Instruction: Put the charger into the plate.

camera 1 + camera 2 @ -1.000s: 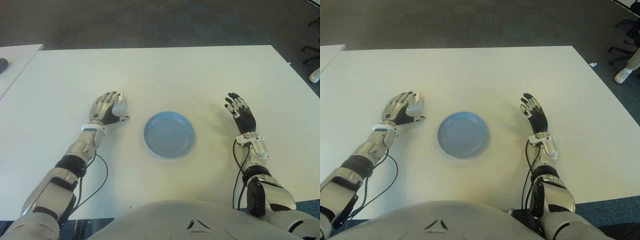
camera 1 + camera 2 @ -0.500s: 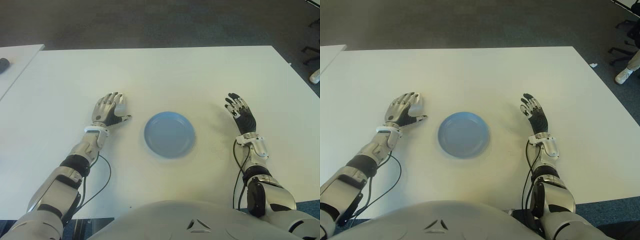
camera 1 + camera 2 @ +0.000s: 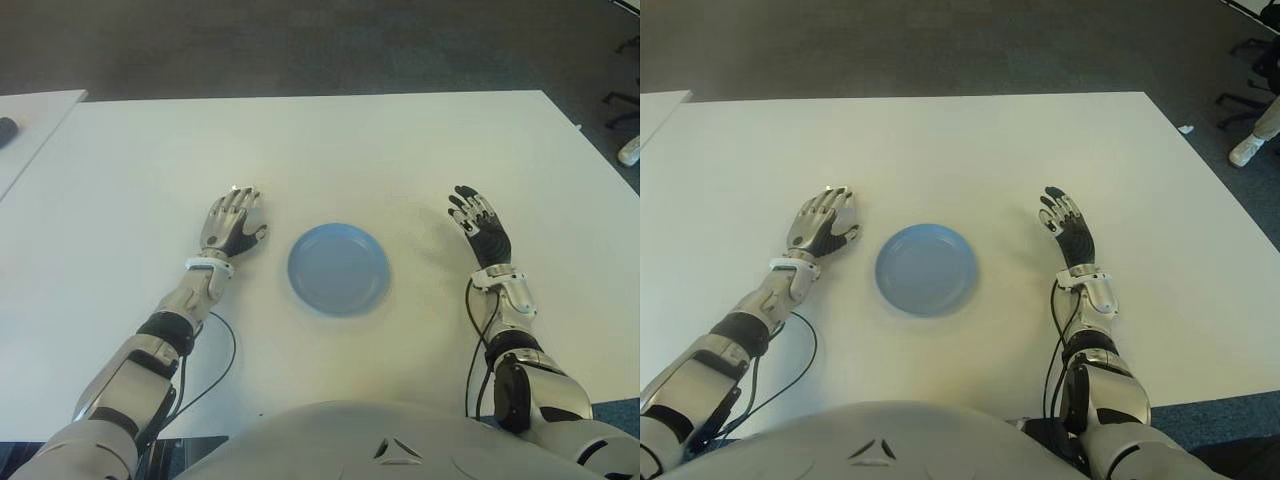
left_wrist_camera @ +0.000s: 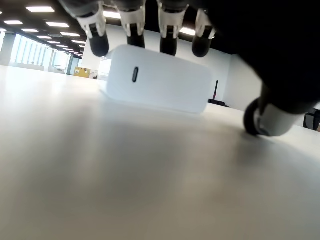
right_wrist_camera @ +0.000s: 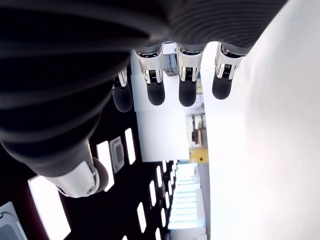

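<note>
The white charger [image 4: 157, 80], a smooth rounded block with a small oval port, is lying on the white desk [image 3: 330, 150] under the left hand [image 3: 231, 222], just left of the round blue plate [image 3: 338, 268]. The fingers [image 4: 168, 47] are hanging loosely extended over it, not gripping. The right hand [image 3: 482, 228] is showing right of the plate, its fingers spread and holding nothing.

1. One white charger [image 4: 157, 85] lies on the tabletop [image 3: 330, 140], seen in the left wrist view.
2. One blue plate [image 3: 338, 269] sits near the middle of the tabletop, closer to its near edge.
3. Two robot hands: one left hand [image 3: 230, 225] and one right hand [image 3: 480, 228].
4. One white tabletop carries all of them.
</note>
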You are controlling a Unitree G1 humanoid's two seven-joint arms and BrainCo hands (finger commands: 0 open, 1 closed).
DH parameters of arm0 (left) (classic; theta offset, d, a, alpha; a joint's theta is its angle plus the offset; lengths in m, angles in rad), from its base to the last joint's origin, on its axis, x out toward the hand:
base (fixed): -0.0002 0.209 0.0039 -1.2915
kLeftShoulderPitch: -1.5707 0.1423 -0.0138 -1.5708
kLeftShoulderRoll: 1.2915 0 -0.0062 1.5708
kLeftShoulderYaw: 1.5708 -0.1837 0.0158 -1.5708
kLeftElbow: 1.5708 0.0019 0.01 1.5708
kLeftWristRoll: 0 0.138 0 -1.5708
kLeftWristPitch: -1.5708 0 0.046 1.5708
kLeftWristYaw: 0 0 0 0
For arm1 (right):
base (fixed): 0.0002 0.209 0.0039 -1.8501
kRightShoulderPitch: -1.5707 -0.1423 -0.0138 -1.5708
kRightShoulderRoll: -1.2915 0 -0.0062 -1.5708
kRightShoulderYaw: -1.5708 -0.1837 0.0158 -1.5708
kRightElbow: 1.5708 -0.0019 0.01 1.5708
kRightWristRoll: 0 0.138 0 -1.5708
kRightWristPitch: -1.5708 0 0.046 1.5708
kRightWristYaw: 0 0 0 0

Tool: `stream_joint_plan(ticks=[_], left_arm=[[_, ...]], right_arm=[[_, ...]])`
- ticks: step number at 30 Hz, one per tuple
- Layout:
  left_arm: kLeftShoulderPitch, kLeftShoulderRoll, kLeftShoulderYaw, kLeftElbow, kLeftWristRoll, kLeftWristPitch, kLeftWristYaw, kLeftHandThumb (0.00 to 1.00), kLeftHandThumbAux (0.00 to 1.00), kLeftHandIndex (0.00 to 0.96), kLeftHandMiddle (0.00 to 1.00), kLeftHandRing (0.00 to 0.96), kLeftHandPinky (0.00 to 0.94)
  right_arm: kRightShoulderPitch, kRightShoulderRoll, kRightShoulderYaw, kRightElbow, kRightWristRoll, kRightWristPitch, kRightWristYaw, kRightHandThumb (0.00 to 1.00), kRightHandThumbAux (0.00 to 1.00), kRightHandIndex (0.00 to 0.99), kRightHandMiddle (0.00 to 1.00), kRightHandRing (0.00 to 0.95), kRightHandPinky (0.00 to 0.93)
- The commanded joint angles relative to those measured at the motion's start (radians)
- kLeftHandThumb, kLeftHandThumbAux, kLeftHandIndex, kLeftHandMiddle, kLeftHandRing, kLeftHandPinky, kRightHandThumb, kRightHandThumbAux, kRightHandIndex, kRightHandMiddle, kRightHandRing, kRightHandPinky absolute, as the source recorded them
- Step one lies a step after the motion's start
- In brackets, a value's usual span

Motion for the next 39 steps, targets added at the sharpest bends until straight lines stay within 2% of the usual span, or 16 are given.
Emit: stream_joint_plan(ticks=[1,8,18,27,39], left_arm=[[0.06,-0.028,-0.017,0.01,-0.002,0.006,-0.02,0.0,0.547,0.0,0.0,0.0,0.0],[0.096,-0.026,-0.013,-0.039,-0.006,0.01,-0.03,0.0,0.557,0.0,0.0,0.0,0.0],[0.211,-0.049,-0.025,-0.224,0.001,0.079,-0.088,0.0,0.569,0.002,0.038,0.025,0.064],[0.214,-0.038,-0.037,-0.259,0.031,0.089,-0.114,0.0,0.56,0.005,0.046,0.035,0.055],[0.184,-0.04,-0.042,-0.246,0.044,0.051,-0.121,0.0,0.555,0.014,0.057,0.046,0.071]], right_arm=[[0.066,0.034,0.003,0.047,-0.005,0.045,-0.004,0.248,0.666,0.121,0.101,0.08,0.065],[0.07,0.041,0.006,0.043,-0.008,0.04,-0.008,0.248,0.666,0.121,0.101,0.08,0.065],[0.071,0.054,0.014,0.041,-0.016,0.035,-0.022,0.248,0.666,0.121,0.101,0.08,0.065],[0.073,0.063,0.021,0.039,-0.022,0.029,-0.034,0.248,0.666,0.121,0.101,0.08,0.065],[0.08,0.081,0.03,0.03,-0.034,0.019,-0.052,0.248,0.666,0.121,0.101,0.08,0.065]])
